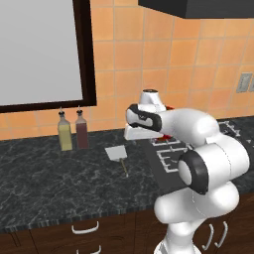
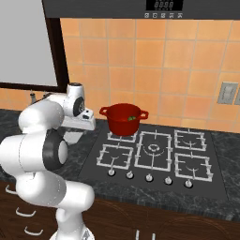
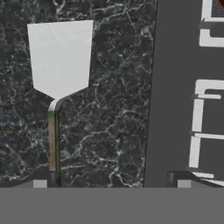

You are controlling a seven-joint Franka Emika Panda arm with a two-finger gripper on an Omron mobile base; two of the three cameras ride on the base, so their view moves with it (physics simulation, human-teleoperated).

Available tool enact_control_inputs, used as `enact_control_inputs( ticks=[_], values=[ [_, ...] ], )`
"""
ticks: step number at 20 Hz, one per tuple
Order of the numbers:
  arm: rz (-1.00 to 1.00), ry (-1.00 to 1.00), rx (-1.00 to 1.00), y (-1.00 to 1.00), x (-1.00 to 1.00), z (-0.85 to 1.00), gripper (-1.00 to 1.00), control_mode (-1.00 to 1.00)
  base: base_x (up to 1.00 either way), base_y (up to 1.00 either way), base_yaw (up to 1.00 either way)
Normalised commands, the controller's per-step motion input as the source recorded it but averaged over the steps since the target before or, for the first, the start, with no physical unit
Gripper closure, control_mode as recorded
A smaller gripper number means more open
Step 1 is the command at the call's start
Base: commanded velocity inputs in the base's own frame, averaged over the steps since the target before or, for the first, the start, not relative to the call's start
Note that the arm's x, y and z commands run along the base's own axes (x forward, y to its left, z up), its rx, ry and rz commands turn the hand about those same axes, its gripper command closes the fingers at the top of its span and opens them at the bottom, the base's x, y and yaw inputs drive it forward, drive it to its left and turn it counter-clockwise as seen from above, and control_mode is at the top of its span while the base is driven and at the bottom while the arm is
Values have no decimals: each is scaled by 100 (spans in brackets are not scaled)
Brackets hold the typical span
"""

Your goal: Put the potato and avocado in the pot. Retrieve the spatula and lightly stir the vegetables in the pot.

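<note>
Black marbled stone makes up the bench point(image 1: 49, 173), with dark cabinet fronts under its near edge. Toward the middle of the bench, just left of the hob point(image 2: 154, 154), the spatula point(image 1: 117, 155) lies flat: pale-grey blade pointing to the back wall, tan handle pointing to the near edge. The robot's hand hangs over this stretch. In the hand view the spatula point(image 3: 59, 61) lies below and apart from the gripper point(image 3: 111, 183); the jaws stand wide open with nothing between them, one fingertip point(image 3: 40, 183) just beyond the handle's end, the other at the hob's edge.

On the hob's back-left burner sits the red pot point(image 2: 123, 119), upright, loop handles out to either side. The avocado point(image 2: 131, 118) shows as a small green spot inside, near the right wall. No second vegetable can be made out in there.

At the bench's back edge, left of the spatula, two bottles point(image 1: 73, 130) stand side by side against the orange tile.
</note>
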Motion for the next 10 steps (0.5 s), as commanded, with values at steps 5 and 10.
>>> enact_control_inputs(
  ticks=[5, 10],
  values=[
    [0, 2, 0, 26, 4, -17, -100, -100, 0, 0, 0],
    [0, 5, -3, 28, 0, -24, -100, -100, 0, 0, 0]
  ],
)
